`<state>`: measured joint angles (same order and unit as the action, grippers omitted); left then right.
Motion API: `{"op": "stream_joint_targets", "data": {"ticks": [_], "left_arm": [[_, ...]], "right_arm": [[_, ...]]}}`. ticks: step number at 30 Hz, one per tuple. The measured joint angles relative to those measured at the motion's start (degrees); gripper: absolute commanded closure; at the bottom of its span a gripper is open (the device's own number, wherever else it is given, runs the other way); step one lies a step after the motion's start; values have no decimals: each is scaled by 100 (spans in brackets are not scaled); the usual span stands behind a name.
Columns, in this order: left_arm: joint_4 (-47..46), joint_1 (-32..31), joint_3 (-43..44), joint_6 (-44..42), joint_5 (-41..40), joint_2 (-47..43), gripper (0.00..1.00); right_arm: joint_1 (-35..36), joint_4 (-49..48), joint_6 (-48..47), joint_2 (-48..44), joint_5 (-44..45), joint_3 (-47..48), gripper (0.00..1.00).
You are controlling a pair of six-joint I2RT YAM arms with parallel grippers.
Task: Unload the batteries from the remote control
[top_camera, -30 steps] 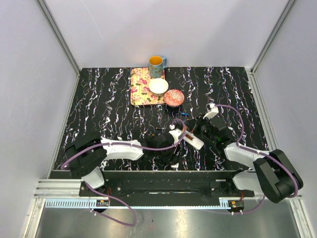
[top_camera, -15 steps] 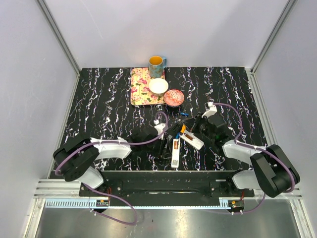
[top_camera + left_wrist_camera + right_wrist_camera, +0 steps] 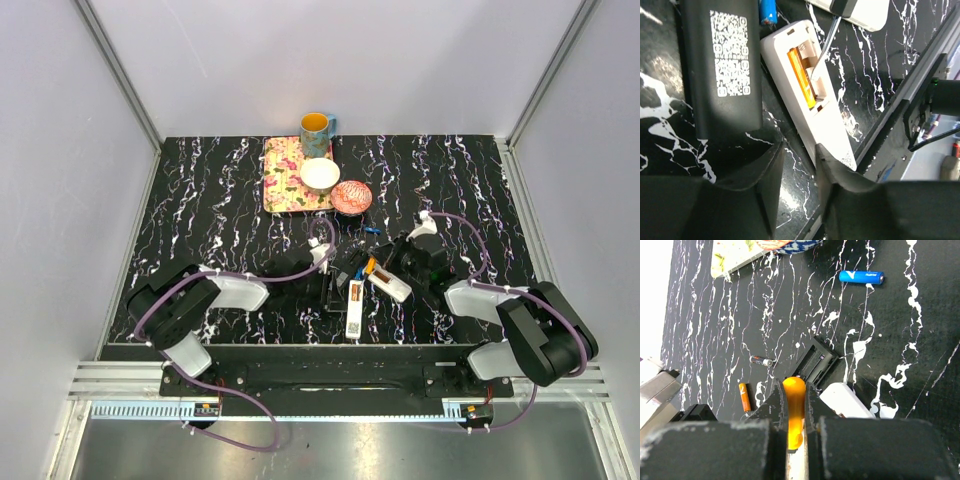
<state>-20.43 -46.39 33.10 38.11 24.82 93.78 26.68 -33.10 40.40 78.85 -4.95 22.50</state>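
- Top external: the left gripper and the right gripper are seen close together at the near middle of the marbled table. A white remote lies just near of them, with a second white remote to its right. A floral tray, a white bowl, a pink bowl and a yellow mug are grouped toward the far edge.
- Left wrist: the left gripper is spread and empty, and one end of the white remote shows behind its right finger. The remote's compartment is uncovered, and one orange battery is seated in it. The tip of a screwdriver is set into the compartment beside that battery. A black remote lies alongside, with a blue battery loose at its end.
- Right wrist: the right gripper is pinched on the screwdriver's orange handle. The blue battery, a loose orange battery and a dark battery lie apart on the table.
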Motion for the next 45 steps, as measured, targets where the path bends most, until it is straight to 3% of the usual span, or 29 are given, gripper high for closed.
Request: {"op": "stream_joint_targets", "data": {"ticks": [2,9,18,26,35,38,45], "left_arm": [[50,0,74,0,20,13,45],[765,-308,393,-173,-654,-247,34],[2155,-1547,1235,-251,-2203,-105,31],[2962,-2124,2024,-289,-3296,431,45],[3327,-2212,2020,-452,-4013,391,30],[3370,-2210,1921,-542,-4052,299,32],[3143,-2186,1672,-872,-3895,136,61]], "right_arm": [[11,-2,0,-2,59,11,100],[28,291,-111,-280,306,190,100],[31,468,-256,-501,573,289,100],[31,612,-396,-527,599,299,100],[26,619,-503,-664,588,299,100],[26,616,-535,-688,577,299,100],[26,533,-721,-697,358,249,100]]}}
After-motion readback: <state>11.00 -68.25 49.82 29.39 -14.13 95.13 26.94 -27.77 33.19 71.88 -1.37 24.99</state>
